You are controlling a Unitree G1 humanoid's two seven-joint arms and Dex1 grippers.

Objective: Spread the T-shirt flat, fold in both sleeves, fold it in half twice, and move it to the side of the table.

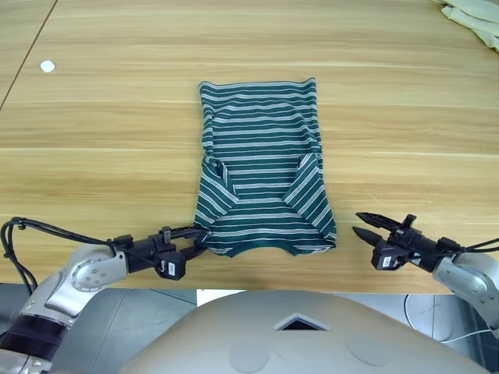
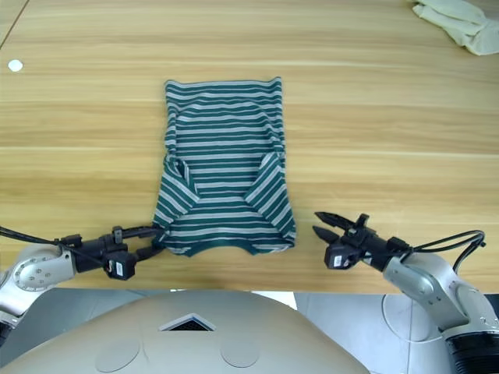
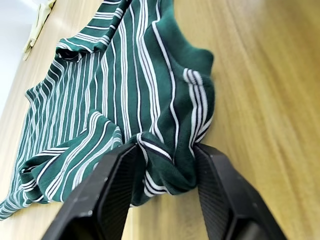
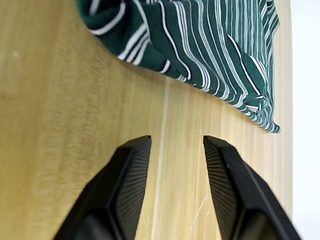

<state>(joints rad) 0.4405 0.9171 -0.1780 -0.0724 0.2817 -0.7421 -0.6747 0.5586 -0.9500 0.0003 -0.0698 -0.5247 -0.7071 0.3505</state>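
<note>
Nearest you, at the table's near edge, your left gripper [image 1: 196, 240] is pinching the near left corner of the T-shirt [image 1: 261, 179]. In the left wrist view, a bunched fold of green striped cloth sits clamped between its two fingers [image 3: 117, 192]. Your right gripper [image 1: 359, 223] is just off the shirt's near right corner, over bare wood. Its fingers are spread and it is not touching the cloth. The T-shirt lies in the middle of the table [image 1: 101, 140], with the neckline toward you and the hem at the far end. Both sleeves are folded in over the body, forming a narrow, roughly rectangular shape. A cream cloth [image 1: 475, 19] lies at the far right corner, well apart from the shirt. A small white dot [image 1: 47, 66] sits on the wood at the far left.
</note>
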